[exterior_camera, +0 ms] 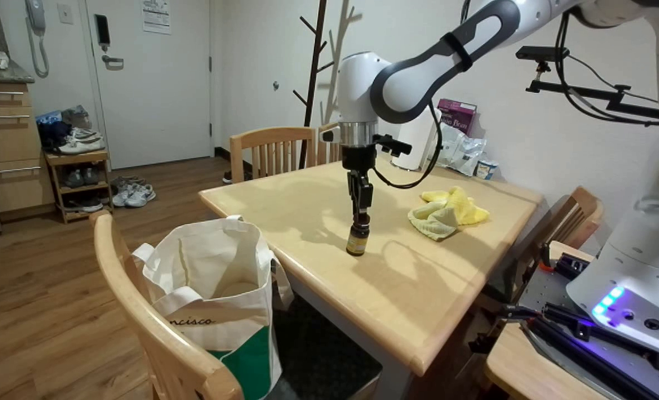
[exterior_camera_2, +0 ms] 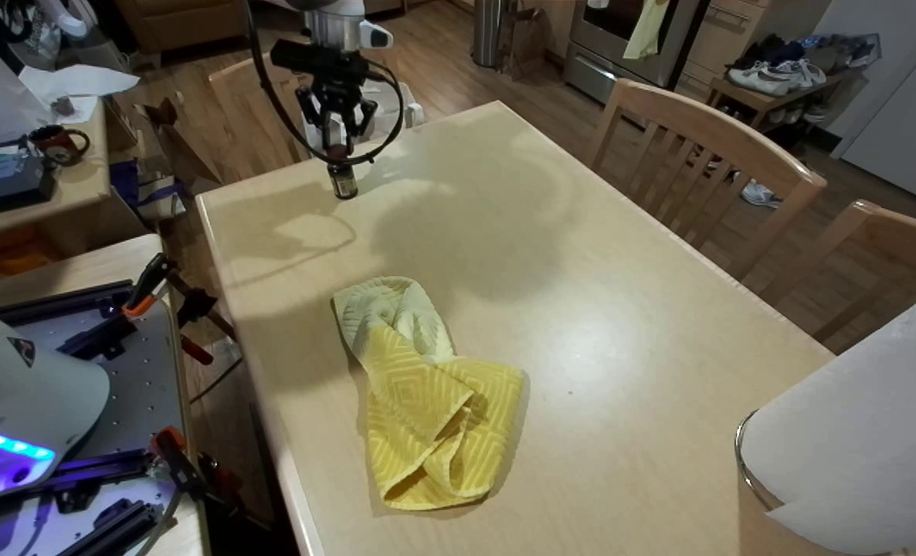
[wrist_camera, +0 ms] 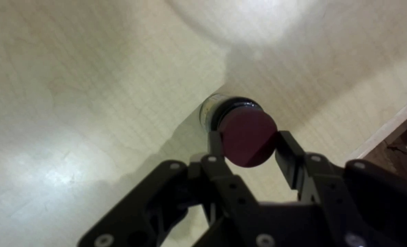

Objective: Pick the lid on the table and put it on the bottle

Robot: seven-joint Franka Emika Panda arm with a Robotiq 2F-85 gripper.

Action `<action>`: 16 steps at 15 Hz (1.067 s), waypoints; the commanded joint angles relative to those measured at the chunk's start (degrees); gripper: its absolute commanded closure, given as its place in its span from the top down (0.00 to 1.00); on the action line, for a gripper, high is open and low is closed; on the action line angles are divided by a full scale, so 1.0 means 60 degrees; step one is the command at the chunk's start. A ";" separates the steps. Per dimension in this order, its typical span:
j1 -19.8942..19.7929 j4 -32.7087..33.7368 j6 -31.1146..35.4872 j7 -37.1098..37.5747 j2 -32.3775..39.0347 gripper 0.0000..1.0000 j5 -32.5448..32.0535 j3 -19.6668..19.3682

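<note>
The small dark bottle (exterior_camera: 357, 243) with a yellowish label stands upright on the table. It shows in both exterior views, also here (exterior_camera_2: 344, 184). In the wrist view its glass side and dark shoulder (wrist_camera: 224, 106) show beyond the lid. The dark red round lid (wrist_camera: 248, 135) is between my two fingertips, which touch its sides. My gripper (wrist_camera: 246, 141) is shut on the lid, pointing down over the bottle top. In an exterior view the lid (exterior_camera_2: 339, 152) is at the bottle's mouth. The lid hides the mouth, and I cannot tell whether it is seated.
Yellow cloths (exterior_camera_2: 442, 409) lie on the table (exterior_camera_2: 620, 432). A paper towel roll (exterior_camera_2: 852, 432) stands at one end. A canvas bag (exterior_camera: 218, 266) sits on a chair (exterior_camera: 140, 300) by the table edge. A box (exterior_camera: 457, 115) and plastic bags (exterior_camera: 463, 153) stand by the wall.
</note>
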 commanded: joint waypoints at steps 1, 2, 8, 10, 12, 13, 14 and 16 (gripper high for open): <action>0.0010 -0.0116 -0.0327 0.0428 -0.0237 0.18 0.0073 0.0011; 0.0024 -0.0108 -0.0321 0.0480 -0.0242 0.18 0.0036 0.0001; -0.0056 0.0011 -0.0180 0.0139 -0.0088 0.18 0.0095 0.0094; -0.0097 0.0055 -0.0063 -0.0011 -0.0009 0.18 0.0141 0.0135; -0.0128 0.0088 0.0002 -0.0112 0.0044 0.18 0.0186 0.0168; -0.0138 0.0084 0.0035 -0.0141 0.0059 0.18 0.0204 0.0181; -0.0145 0.0076 0.0045 -0.0154 0.0067 0.18 0.0226 0.0192; -0.0170 0.0038 0.0047 -0.0157 0.0052 0.18 0.0302 0.0224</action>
